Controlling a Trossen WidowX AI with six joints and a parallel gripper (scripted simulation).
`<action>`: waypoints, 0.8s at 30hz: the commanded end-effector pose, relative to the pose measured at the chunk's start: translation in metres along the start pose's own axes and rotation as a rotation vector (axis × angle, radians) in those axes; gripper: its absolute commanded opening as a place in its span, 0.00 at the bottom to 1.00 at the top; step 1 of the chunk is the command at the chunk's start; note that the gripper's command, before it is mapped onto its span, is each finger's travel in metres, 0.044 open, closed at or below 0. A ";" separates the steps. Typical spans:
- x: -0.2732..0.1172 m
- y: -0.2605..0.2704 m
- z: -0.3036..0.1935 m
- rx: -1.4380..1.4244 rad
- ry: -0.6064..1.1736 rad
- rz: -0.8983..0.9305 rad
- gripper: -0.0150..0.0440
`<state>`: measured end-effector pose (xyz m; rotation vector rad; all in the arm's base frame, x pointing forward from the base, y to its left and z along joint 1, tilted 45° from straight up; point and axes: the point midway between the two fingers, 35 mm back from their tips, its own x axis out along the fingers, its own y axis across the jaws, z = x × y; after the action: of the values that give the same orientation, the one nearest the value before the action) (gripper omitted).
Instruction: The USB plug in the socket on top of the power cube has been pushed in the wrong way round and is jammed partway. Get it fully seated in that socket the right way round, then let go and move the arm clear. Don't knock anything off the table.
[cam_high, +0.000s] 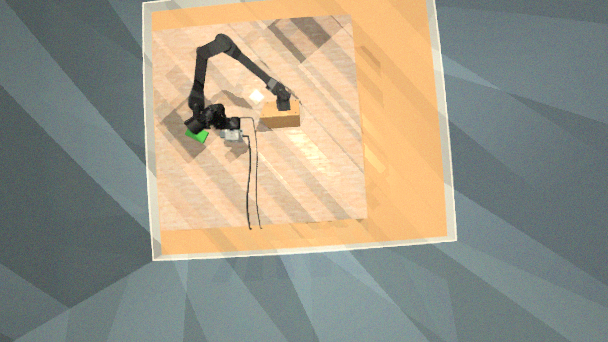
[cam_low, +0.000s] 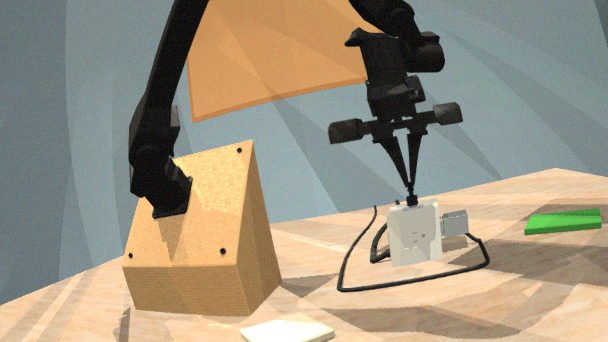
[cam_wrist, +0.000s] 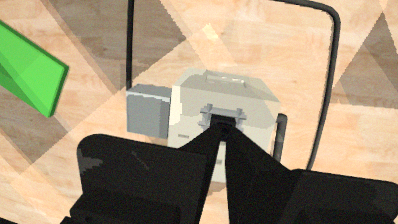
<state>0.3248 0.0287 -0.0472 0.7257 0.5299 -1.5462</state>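
Note:
The white power cube (cam_high: 232, 135) (cam_low: 415, 237) (cam_wrist: 192, 102) stands upright on the table. The black USB plug (cam_low: 412, 201) (cam_wrist: 223, 120) stands up out of the socket on its top, with its body above the cube's face. My gripper (cam_low: 410, 188) (cam_wrist: 223, 133) points down from above, its fingertips drawn together on the plug's narrow top end; it is shut on the plug. The fingers hide part of the plug and the cube's top in the wrist view. Which way round the plug faces cannot be told.
A grey block (cam_low: 455, 223) (cam_wrist: 148, 112) sits against the cube's side. Black cable (cam_low: 355, 289) (cam_wrist: 326, 100) loops around the cube. A green slab (cam_low: 562, 222) (cam_wrist: 35, 70) lies beyond the grey block. A pale slab (cam_high: 256, 96) (cam_low: 287, 331) lies near the wooden arm base (cam_high: 281, 121) (cam_low: 190, 290).

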 end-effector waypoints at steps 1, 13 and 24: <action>0.000 0.000 0.000 0.001 0.000 0.000 0.25; 0.000 0.000 0.000 0.000 0.000 0.000 0.25; -0.007 0.000 0.000 0.000 0.000 0.000 0.25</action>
<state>0.3243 0.0314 -0.0438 0.7183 0.5319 -1.5456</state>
